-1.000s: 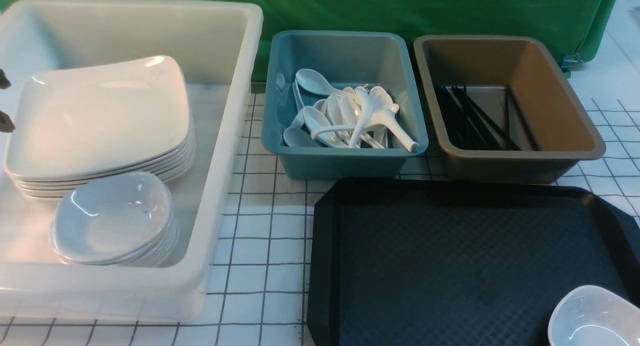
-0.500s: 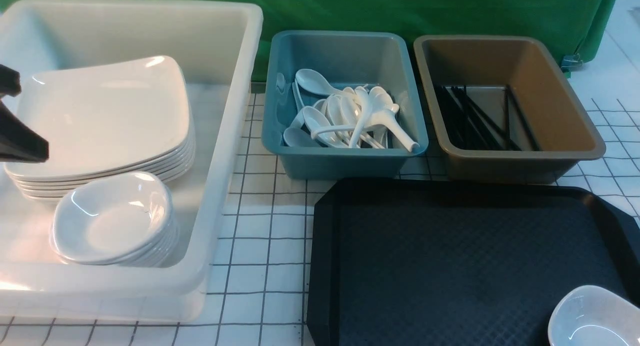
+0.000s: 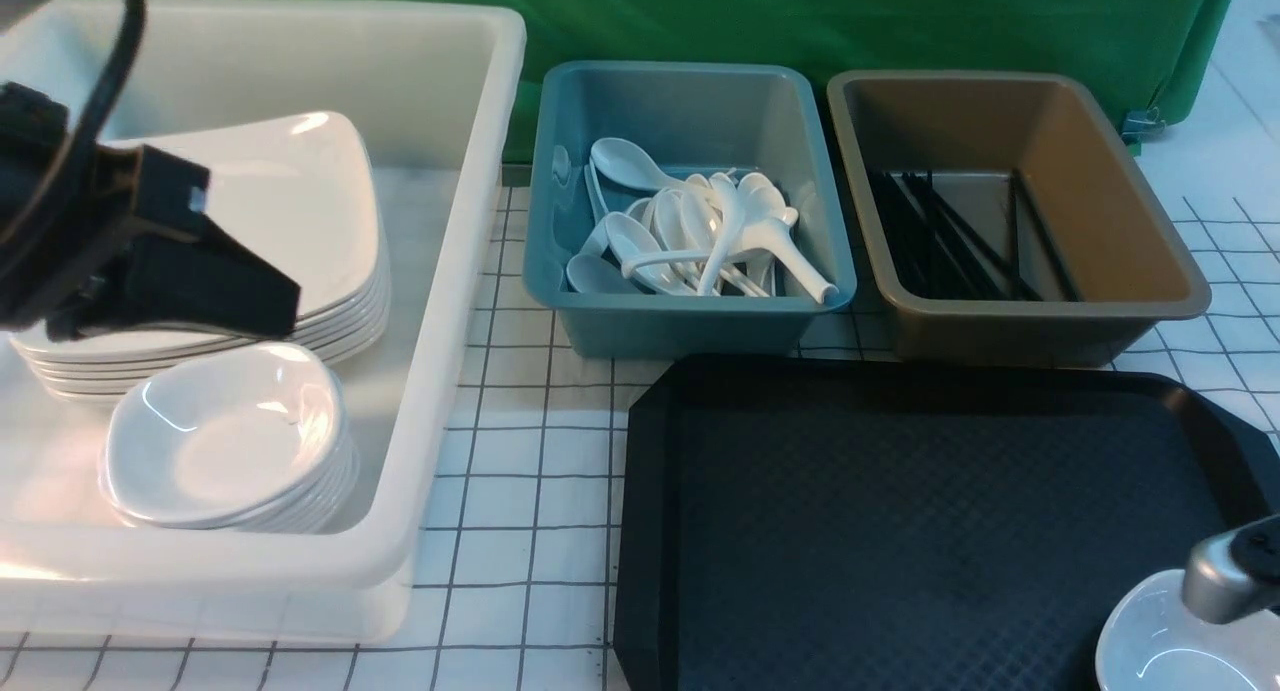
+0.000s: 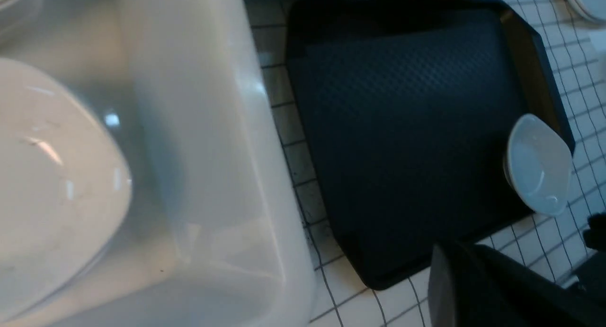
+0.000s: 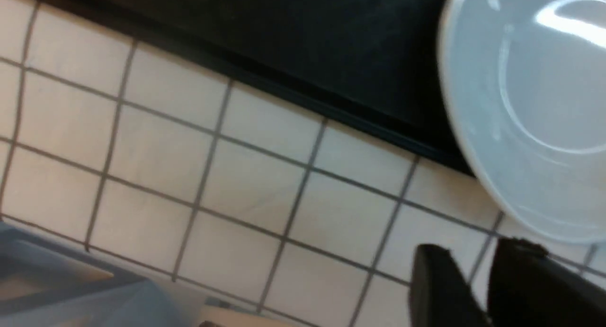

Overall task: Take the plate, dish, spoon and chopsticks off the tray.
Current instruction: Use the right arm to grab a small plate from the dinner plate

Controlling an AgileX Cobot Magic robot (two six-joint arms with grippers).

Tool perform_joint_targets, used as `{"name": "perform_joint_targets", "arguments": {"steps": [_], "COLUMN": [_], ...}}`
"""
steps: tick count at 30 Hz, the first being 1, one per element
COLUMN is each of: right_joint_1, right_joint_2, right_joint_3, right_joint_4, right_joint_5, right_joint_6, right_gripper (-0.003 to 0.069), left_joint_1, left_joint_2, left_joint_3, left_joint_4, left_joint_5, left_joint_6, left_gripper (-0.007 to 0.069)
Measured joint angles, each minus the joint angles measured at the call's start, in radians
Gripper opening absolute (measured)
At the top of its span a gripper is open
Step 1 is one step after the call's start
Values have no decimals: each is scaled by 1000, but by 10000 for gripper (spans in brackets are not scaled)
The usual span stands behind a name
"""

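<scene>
One dish [image 3: 1150, 651] remains, at the tray's [image 3: 900, 491] five o'clock corner. My right tool [image 5: 471, 251] has just arrived beside it, parted, empty; my left tool [image 3: 280, 306], closed, now hangs over the tub [image 3: 470, 271].

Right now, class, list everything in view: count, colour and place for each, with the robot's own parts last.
tray: one, black, front right.
dish: one, white, tray's near right corner.
white tub: one, white, left.
stacked plates: several, white, in white tub.
stacked dishes: several, white, same tub, before the plates.
teal tub: one, teal, back centre.
spoons: many, white, in teal tub.
brown tub: one, brown, back right.
chopsticks: several, black, in brown tub.
tablecloth: one, white with dark grid, under everything.
backdrop: one, green, behind tubs.
left gripper: one, black, shut, over the white tub.
right gripper: one, black, open, beside the dish.
</scene>
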Motion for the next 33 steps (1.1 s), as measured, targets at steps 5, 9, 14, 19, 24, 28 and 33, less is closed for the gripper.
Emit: {"name": "perform_joint_targets", "arguments": {"steps": [5,9,14,19,24,28,33], "right_joint_1": [54,111,159,171,172,172,173], "right_joint_2": [133,234,346,439,491,495,494], "right_joint_3": [0,0,0,-3,-9,-9,-11], "right_joint_4": [14,-52,-237,-337,-362,-378,-408], "right_joint_5": [-73,-163,-201,-208,-251,-287,-291], "right_joint_6": [-14,69,305,405,417,416,405], "right_gripper": [450,465,465,465,457,385,223], "left_joint_1": [-57,-59,-59,-59,-59,-60,-60], "left_joint_2": [0,0,0,0,0,0,0], "left_joint_3": [4,4,4,4,4,4,4], "left_joint_4": [12,28,46,51,51,52,53], "left_joint_5": [-35,-64,-74,-74,-78,-78,-78], "left_joint_6": [-6,-8,-8,-11,-11,-11,-6], "left_gripper": [-3,-3,-3,-3,-3,-3,-3]}}
